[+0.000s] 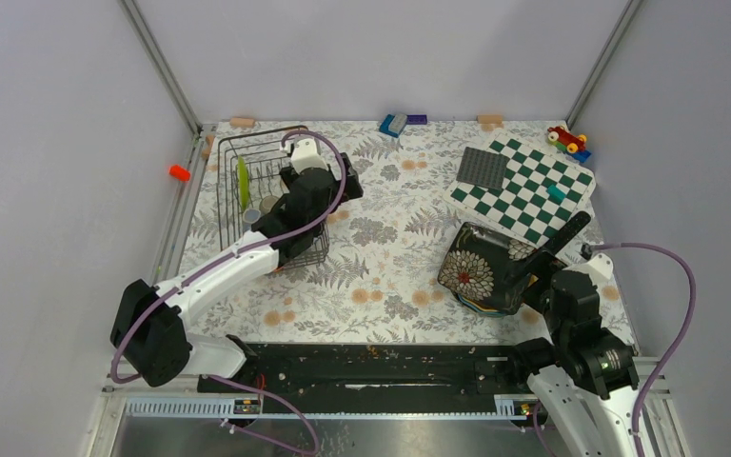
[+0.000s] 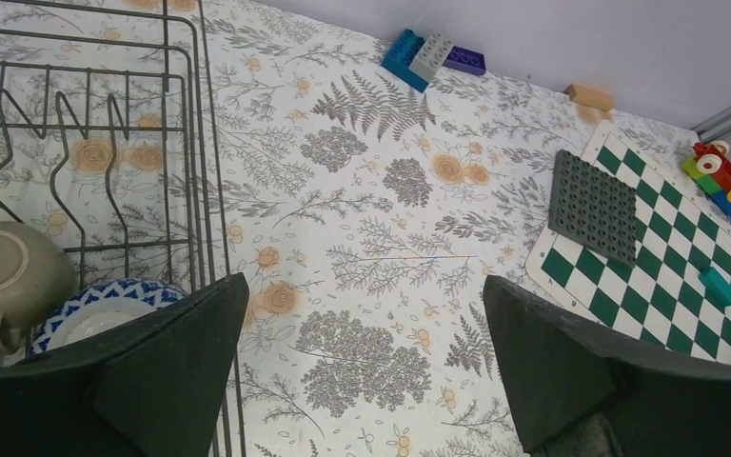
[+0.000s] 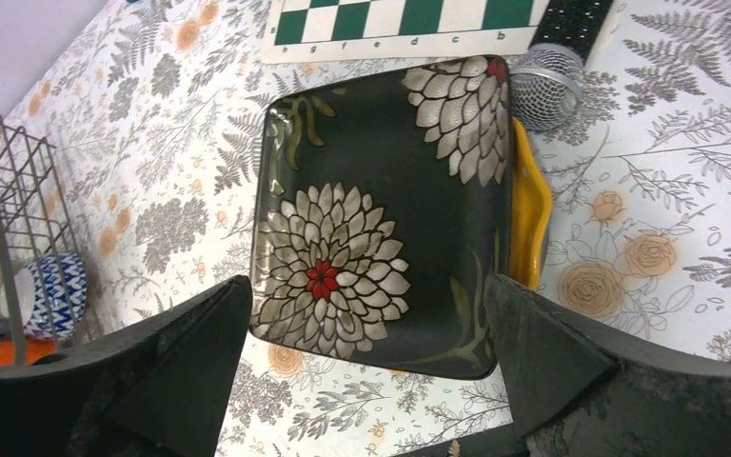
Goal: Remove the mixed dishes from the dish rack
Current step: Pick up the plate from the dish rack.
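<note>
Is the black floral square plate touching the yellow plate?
Touching. The right wrist view shows the black floral square plate lying directly on the yellow plate, whose rim sticks out from under its right edge.

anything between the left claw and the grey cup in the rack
Only the dish rack's own side wires. The open left claw is above and beside that wall, and the grey cup and the blue patterned bowl sit just inside it, beside the claw's rack-side finger. Nothing else visible blocks them.
</note>
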Available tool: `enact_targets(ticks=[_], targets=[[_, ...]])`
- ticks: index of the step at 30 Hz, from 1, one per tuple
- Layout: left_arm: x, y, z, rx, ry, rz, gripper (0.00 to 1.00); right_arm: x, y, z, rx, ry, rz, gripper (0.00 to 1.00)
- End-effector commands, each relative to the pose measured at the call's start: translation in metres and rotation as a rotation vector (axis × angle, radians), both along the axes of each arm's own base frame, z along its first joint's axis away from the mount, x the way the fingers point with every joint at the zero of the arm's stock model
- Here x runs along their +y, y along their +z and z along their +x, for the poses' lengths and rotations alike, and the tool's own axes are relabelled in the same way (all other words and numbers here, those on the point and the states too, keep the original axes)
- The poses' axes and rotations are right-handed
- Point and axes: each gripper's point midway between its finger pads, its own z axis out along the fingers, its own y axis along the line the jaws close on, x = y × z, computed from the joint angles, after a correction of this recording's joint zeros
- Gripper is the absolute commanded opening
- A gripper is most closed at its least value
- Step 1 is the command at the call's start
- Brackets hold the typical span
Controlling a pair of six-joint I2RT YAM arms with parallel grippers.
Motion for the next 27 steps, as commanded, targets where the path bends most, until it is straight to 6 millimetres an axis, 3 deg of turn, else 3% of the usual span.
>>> enact_targets(ticks=[1, 7, 13, 17, 27], targets=[[0.001, 0.023, 0.009, -0.032, 0.003, -0.056, 0.99, 0.011, 0.022, 0.009, -0.066, 0.064, 0.012, 1.00], [0.030, 0.010, 0.017, 0.038, 0.072, -0.019, 0.99, 0.028, 0.030, 0.027, -0.102, 0.143, 0.023, 1.00], [0.088, -0.012, 0.030, 0.167, 0.199, 0.011, 0.99, 0.051, 0.034, 0.045, -0.115, 0.245, 0.036, 1.00], [0.124, -0.011, 0.028, 0.197, 0.286, 0.065, 0.99, 0.060, 0.035, 0.049, -0.153, 0.291, 0.052, 0.99], [0.180, -0.036, 0.019, 0.335, 0.400, 0.112, 0.99, 0.042, 0.023, 0.037, -0.227, 0.244, 0.000, 1.00]])
